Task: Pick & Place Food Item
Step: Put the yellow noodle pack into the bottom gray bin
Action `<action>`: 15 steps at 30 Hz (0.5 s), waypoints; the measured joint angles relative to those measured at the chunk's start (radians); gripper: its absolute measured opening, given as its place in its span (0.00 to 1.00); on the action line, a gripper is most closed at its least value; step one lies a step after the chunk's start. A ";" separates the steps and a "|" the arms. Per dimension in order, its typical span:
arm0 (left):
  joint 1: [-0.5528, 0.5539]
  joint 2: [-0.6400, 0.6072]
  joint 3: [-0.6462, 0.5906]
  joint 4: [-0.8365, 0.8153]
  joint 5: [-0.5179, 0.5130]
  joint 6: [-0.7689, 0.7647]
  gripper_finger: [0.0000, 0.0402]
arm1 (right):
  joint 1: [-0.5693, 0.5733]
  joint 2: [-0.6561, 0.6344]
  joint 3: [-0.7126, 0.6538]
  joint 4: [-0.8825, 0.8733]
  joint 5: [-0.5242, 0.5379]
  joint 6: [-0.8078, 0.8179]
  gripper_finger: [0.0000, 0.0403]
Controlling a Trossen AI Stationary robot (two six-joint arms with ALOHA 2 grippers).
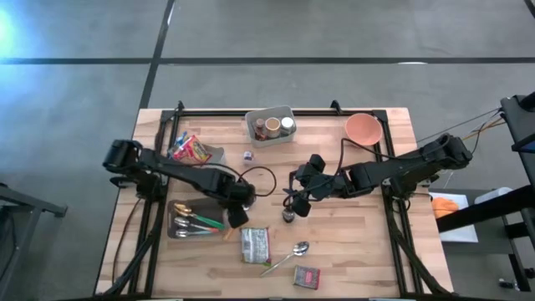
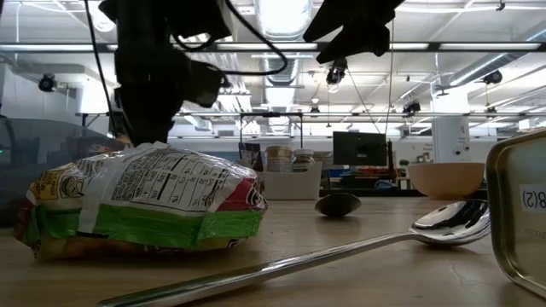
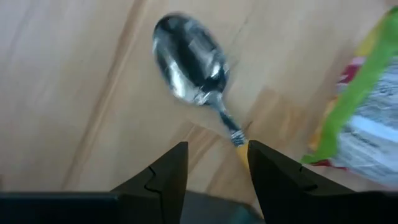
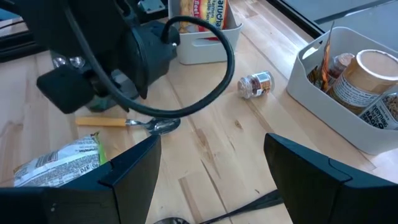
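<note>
Leftward, the left gripper [image 1: 236, 216] hangs fingers apart over a yellow-handled steel spoon [image 3: 196, 65], beside the green-and-white crinkled snack packet [image 1: 255, 244] lying on the table [image 1: 368, 259]. Lower over the spoon before closing. Right gripper [image 1: 299, 205] waits, fingers apart.

Grey concrete floor [image 1: 334, 33] spreads around the wooden table [image 1: 351, 259], crossed by dark seam lines. Beyond the table, long ceiling lights [image 2: 281, 15] glow bright under white beams, and a dark monitor [image 2: 360, 147] stands far off behind the table's back edge.
</note>
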 joint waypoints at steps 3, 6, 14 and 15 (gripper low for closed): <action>0.000 0.021 0.032 -0.015 0.000 0.043 0.43 | 0.000 0.000 0.000 0.000 0.000 -0.001 0.70; -0.001 0.030 0.053 -0.016 0.000 0.126 0.43 | 0.000 0.000 0.000 -0.001 0.000 -0.001 0.70; -0.006 0.029 0.078 -0.001 0.162 0.298 0.43 | 0.000 0.000 0.000 -0.002 -0.001 -0.002 0.70; -0.008 0.029 0.078 -0.002 0.176 0.311 0.43 | 0.000 0.000 0.000 -0.002 -0.001 -0.002 0.70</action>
